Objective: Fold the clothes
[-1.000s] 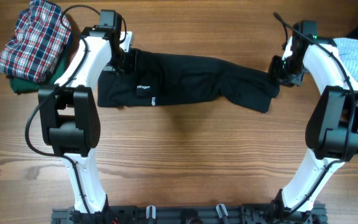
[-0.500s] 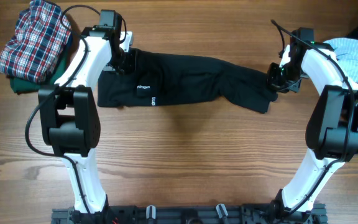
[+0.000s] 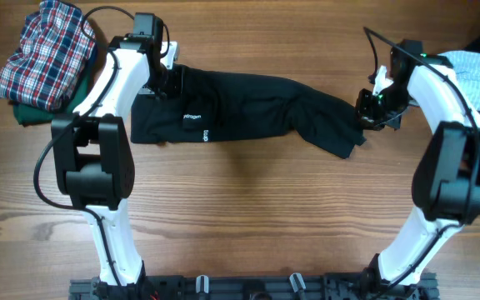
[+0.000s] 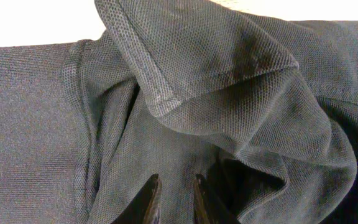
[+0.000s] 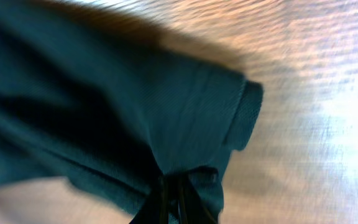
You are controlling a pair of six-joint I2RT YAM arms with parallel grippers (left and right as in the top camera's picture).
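A black polo shirt (image 3: pixel 248 108) lies stretched across the wooden table between both arms. My left gripper (image 3: pixel 168 82) sits at its left end near the collar; in the left wrist view its fingers (image 4: pixel 174 198) are nearly closed above the black mesh cloth (image 4: pixel 216 93) with nothing between them. My right gripper (image 3: pixel 370 108) is shut on the shirt's right end; in the right wrist view the fingers (image 5: pixel 169 196) pinch the bunched cloth (image 5: pixel 185 118), lifted off the table.
A folded plaid shirt (image 3: pixel 44 54) lies on a green garment (image 3: pixel 28 112) at the back left. A light blue striped garment (image 3: pixel 477 71) lies at the back right beside the right arm. Bare wood shows in front of the shirt (image 3: pixel 248 208).
My right gripper has moved a little toward the front and left with the shirt's end, bunching the right side. The left arm has not moved.
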